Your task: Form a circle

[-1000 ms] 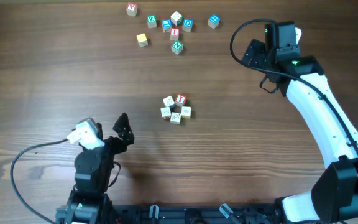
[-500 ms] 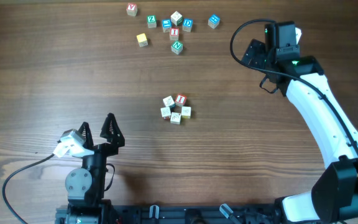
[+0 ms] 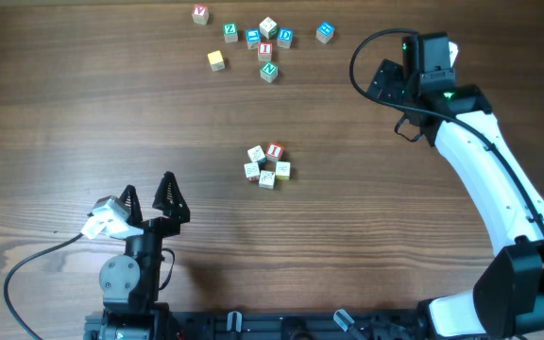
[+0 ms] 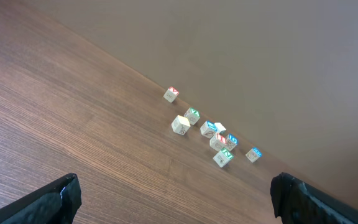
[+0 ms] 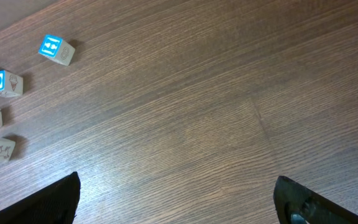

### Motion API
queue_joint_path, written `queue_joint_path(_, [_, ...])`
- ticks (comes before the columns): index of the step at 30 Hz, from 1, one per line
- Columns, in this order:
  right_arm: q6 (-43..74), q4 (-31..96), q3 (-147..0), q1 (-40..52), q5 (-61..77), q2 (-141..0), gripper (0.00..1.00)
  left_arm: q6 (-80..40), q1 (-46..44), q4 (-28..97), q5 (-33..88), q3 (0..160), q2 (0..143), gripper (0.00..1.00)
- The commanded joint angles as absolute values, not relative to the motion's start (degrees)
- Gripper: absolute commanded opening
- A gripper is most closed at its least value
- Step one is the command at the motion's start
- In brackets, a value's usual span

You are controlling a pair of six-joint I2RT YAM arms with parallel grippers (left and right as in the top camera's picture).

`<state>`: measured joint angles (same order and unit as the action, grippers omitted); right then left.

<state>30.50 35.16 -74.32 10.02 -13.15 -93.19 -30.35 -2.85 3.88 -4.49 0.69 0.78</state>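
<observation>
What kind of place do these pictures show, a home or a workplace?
Probably a robot test bench in a lab, not a home: a left arm and a right arm stand at a wooden table, and small letter cubes lie on it.

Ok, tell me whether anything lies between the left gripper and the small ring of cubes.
Nothing visible does. From overhead, only bare table separates the left gripper, jaws open, from the ring of cubes. The loose cubes lie beyond the ring, at the far edge, off that path.
</observation>
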Motion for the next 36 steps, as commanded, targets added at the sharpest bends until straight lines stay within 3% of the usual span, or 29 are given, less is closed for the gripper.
queue_joint_path(1, [30.02, 35.03, -74.43, 10.04, -13.93, -93.38, 0.99, -30.28, -3.05, 3.75, -4.6, 0.34, 0.27, 1.0])
queue_joint_path(9, [30.0, 35.03, -74.43, 10.04, -13.93, -93.38, 1.0, -30.28, -3.05, 3.75, -4.6, 0.34, 0.27, 1.0])
queue_joint_path(17, [30.0, 35.03, -74.43, 10.04, -13.93, -93.38, 1.0, -15.46, -2.98, 3.27, -8.67, 0.34, 0.38, 1.0])
queue_joint_path(36, [30.0, 35.03, -74.43, 10.04, -13.93, -93.38, 1.0, -15.2, -3.01, 3.31, -8.64, 0.34, 0.38, 1.0])
